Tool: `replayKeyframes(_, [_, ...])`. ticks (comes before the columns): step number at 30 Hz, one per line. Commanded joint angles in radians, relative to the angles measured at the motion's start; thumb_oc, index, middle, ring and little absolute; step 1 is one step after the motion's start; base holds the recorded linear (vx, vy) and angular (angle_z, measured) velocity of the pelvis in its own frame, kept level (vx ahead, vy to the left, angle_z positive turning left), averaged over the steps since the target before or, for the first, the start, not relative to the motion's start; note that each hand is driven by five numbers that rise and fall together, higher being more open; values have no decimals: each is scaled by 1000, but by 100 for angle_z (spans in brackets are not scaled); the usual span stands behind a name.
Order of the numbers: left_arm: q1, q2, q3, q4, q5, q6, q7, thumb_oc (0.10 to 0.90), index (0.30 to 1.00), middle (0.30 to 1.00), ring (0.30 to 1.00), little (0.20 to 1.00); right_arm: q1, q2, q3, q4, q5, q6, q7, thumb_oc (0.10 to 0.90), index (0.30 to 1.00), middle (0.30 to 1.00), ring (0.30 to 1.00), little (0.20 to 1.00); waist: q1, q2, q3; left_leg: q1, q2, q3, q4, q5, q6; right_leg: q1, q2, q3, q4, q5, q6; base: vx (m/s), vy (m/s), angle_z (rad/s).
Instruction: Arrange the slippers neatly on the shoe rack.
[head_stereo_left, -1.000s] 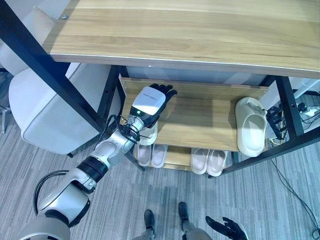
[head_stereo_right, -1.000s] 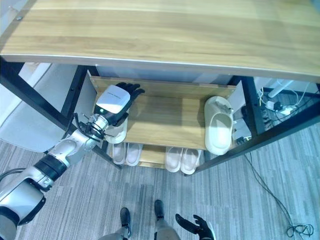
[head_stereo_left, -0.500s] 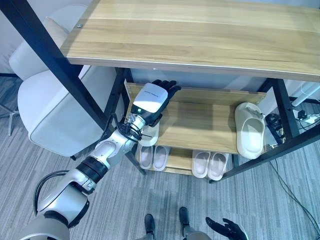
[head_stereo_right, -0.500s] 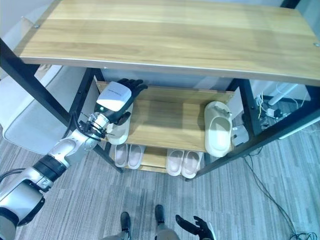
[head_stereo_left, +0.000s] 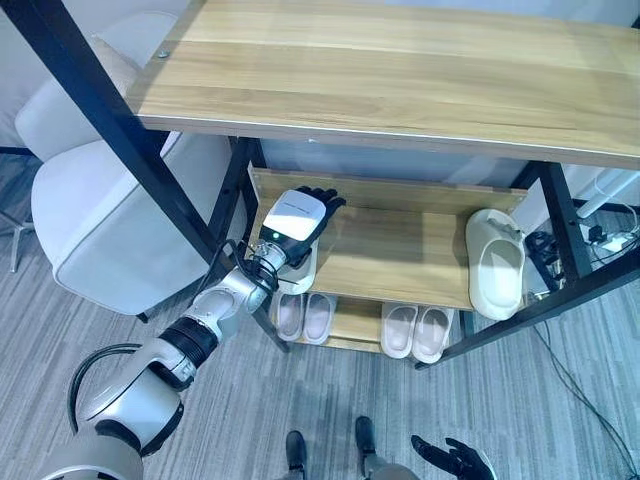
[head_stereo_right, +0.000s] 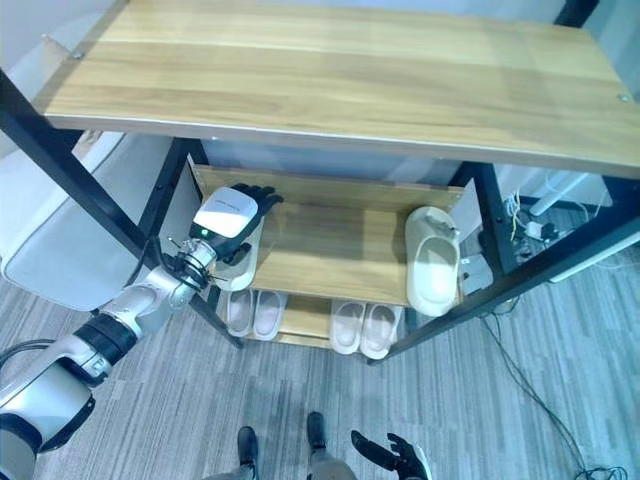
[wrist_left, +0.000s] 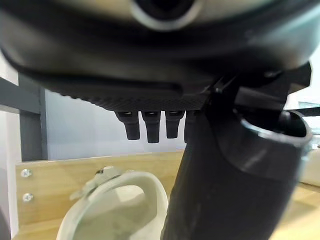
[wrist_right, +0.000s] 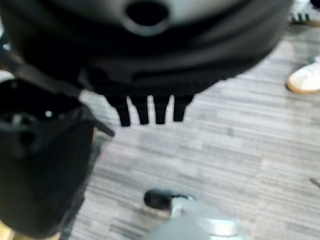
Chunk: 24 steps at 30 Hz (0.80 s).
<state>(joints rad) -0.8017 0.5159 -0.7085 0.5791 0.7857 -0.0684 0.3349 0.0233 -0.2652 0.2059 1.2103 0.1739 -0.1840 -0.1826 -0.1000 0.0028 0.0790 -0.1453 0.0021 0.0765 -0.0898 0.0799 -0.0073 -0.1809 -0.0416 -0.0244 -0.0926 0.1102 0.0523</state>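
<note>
A cream slipper (head_stereo_left: 301, 271) lies at the left end of the rack's middle shelf (head_stereo_left: 400, 250), toe toward the back. My left hand (head_stereo_left: 293, 216) is stretched over it, fingers straight, palm down just above its top. In the left wrist view the slipper's strap (wrist_left: 117, 199) shows under the fingers (wrist_left: 150, 127) and beside the thumb. A second cream slipper (head_stereo_left: 497, 262) lies at the shelf's right end. My right hand (head_stereo_left: 452, 456) hangs low over the floor with fingers (wrist_right: 150, 110) straight.
Two pairs of pale slippers (head_stereo_left: 305, 315) (head_stereo_left: 418, 330) stand on the bottom shelf. The wide wooden top shelf (head_stereo_left: 400, 80) overhangs the rack. A white chair (head_stereo_left: 110, 220) stands to the left, cables (head_stereo_left: 610, 235) to the right. A person's white shoe (wrist_right: 306, 80) is on the floor.
The camera tilted up early on. My left hand has since drawn back a little over the left slipper. The right hand has stayed put.
</note>
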Motion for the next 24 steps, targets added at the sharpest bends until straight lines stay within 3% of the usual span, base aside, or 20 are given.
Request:
replayKeyframes(1, [-188,-17,44,50,-14,13,65,800,900,900,900,900,58,-47,-16,-1,-9,-9,-26,800,900,900,900,900,17,2,-64,14,-3,-35,2,-74,-48,29,-42,-11,5,-83,119,47,2,0])
replayKeyframes(9, [-181,-12,42,72,-5,17,67,800,900,900,900,900,65,-42,-11,-2,-16,-10,-28,800,900,900,900,900,16,-2,-68,17,-2,-35,2,-76,-47,31,-44,-13,5,-85,120,10,1,0])
replayKeyframes(24, [-285,-23,-34,256,-2,47,98,800,900,900,900,900,33,-69,-15,-15,9,-26,-48,800,900,900,900,900,-1,-8,-74,-54,3,-23,2,-61,-47,-44,-41,-2,5,-60,123,1,0,0])
